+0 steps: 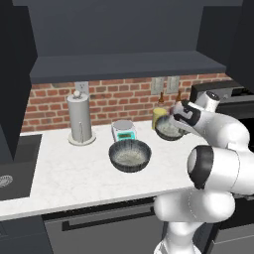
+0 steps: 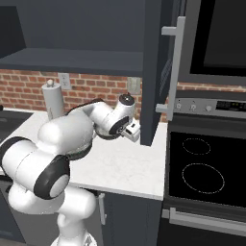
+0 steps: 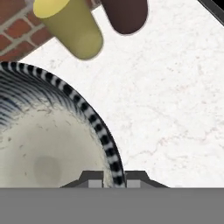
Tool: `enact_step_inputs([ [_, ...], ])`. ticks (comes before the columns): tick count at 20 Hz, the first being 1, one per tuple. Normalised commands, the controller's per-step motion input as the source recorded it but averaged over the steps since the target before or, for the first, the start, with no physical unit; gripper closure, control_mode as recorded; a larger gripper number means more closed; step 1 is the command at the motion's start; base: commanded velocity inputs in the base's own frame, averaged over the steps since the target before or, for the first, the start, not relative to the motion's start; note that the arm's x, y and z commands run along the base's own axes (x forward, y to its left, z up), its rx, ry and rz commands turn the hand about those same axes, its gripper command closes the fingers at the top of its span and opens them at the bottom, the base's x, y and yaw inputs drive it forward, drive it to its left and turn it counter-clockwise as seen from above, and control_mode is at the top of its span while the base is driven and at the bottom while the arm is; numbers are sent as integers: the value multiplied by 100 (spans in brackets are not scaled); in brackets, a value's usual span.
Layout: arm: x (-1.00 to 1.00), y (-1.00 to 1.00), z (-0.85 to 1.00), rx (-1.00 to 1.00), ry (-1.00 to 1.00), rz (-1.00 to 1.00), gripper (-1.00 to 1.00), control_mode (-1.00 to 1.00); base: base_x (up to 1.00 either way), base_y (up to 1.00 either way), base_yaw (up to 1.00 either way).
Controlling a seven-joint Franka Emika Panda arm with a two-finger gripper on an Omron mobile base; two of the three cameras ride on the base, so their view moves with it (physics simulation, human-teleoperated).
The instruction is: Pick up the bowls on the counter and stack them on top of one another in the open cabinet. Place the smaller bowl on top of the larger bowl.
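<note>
gripper: my gripper (image 3: pixel 114 180) was clamped on the rim of the smaller bowl (image 1: pixel 169 128), one fingertip inside the rim, the other outside it
grip detail: in the hand view the striped rim of that bowl ran straight between the two dark tips
smaller bowl: at the back of the counter (image 1: pixel 74 173), right part, just in front of the yellow bottle (image 1: pixel 159 117); whether it still touched the stone or was just off it, hard to tell from here
larger bowl: larger bowl (image 1: pixel 130 155) sat upright on the counter, middle, nearer the front edge, well apart from my gripper
scale: white-and-teal kitchen scale (image 1: pixel 123 131) just behind the larger bowl, close to its rim
paper towel holder: paper towel holder (image 1: pixel 81 120) stood upright on the counter to the left of the scale, by the brick wall (image 1: pixel 44 106)
open cabinet: open cabinet (image 1: pixel 124 64) above the counter, flat shelf floor dark grey
bottle: a brown bottle (image 3: pixel 125 15) stood just beside the yellow bottle in the hand view
stovetop: black stovetop (image 2: pixel 206 170) to the right of the counter in the right base view
arm: my arm reached forward from the base, over the right end of the counter
</note>
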Motion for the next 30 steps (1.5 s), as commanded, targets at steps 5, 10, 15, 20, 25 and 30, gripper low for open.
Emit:
enact_step_inputs([
  [5, -46, 62, 34, 0, 3, 0, 100, -100, 0, 0, 0],
  [10, -43, 58, 37, 0, 1, 0, 100, -100, 0, 0, 0],
  [15, -22, 44, 33, 0, 3, 0, 100, -100, 0, 0, 0],
  [20, -4, 40, -2, 0, 7, 0, 100, -100, 0, 0, 0],
  [25, 0, 40, -11, 0, 4, 0, 100, -100, 0, 0, 0],
  [30, 0, 39, -9, 0, 3, 0, 100, -100, 0, 0, 0],
])
